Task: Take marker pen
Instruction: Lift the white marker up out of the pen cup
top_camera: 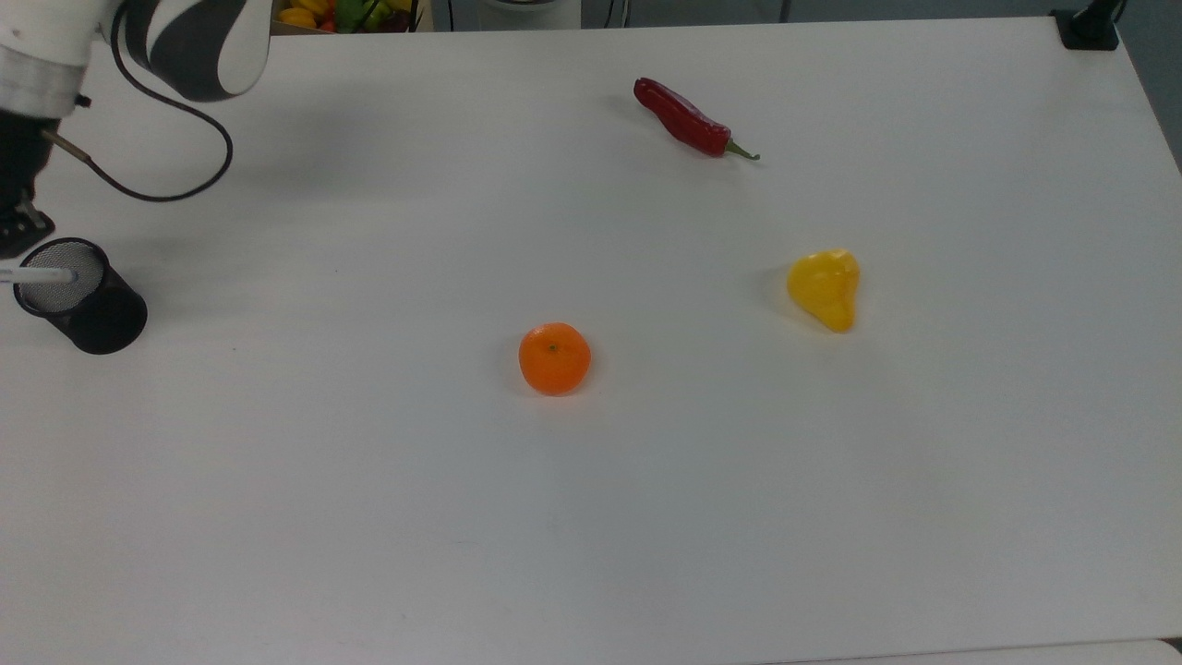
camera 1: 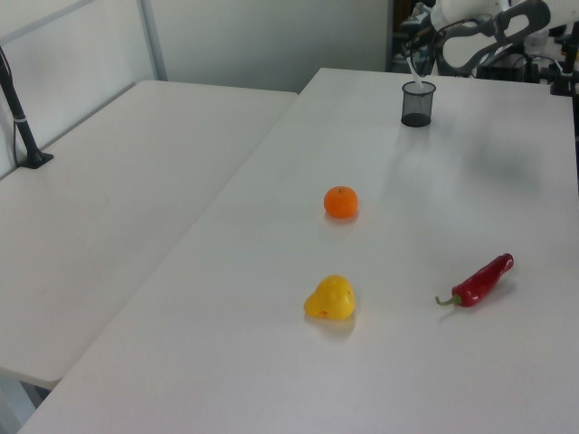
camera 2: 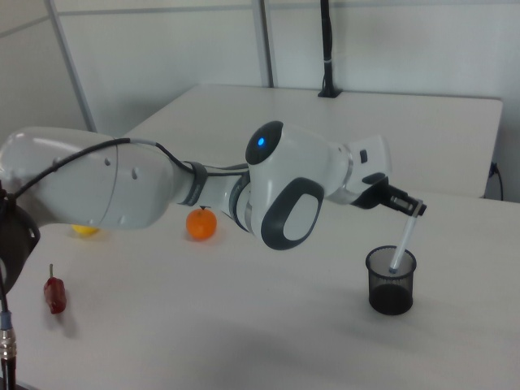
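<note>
The marker pen [camera 2: 402, 238] is a slim white barrel hanging tilted, with its small blue end [camera 2: 392, 268] still inside the rim of a black mesh cup [camera 2: 391, 280]. My gripper [camera 2: 412, 208] is shut on the pen's upper end, above the cup. In the top view the cup [top_camera: 78, 296] stands at the table's far left, and the white barrel [top_camera: 39, 274] crosses its rim from the top view's left edge. In the left view the pen [camera 1: 413, 74] rises out of the cup [camera 1: 417, 104] at the far end of the table.
An orange mandarin [top_camera: 554, 358] lies mid-table, a yellow fruit [top_camera: 825, 288] to the top view's right of it, and a red chilli [top_camera: 688, 120] toward the far side. The arm's black cable [top_camera: 175, 157] loops over the table near the cup. A black clamp [top_camera: 1090, 28] sits at the far right corner.
</note>
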Tool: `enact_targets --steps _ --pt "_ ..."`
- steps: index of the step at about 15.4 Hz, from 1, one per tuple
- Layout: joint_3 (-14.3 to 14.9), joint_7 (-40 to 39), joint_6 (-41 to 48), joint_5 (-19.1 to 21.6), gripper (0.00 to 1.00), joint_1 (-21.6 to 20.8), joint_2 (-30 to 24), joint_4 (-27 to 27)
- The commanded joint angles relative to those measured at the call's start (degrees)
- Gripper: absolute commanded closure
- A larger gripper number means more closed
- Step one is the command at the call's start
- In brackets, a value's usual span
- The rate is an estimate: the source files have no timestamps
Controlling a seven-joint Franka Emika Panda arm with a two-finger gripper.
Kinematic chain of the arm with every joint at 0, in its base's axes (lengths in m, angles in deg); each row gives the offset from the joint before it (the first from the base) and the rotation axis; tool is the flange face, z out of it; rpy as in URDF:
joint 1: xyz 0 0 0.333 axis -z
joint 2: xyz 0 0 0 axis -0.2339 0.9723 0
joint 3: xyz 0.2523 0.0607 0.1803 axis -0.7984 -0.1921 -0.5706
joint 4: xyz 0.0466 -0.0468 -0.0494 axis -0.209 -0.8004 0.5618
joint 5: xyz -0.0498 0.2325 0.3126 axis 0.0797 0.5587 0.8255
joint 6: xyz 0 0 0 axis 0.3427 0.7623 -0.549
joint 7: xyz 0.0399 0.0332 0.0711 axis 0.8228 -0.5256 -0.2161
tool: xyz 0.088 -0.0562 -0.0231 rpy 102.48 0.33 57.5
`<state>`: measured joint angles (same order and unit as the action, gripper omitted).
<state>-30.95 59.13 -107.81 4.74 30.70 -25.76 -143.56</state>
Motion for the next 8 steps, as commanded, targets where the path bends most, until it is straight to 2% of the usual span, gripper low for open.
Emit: enact_targets --steps 1,5,8 --pt "0.52 1.21 -0.2 0.36 1.0 -0.12 -5.44 -1.95" --pt "0.43 1.12 0.24 4.58 1.0 -0.38 -9.66 -1.95" --pt "-0.18 1.12 1.64 5.55 1.0 -1.08 -12.48 -2.21"
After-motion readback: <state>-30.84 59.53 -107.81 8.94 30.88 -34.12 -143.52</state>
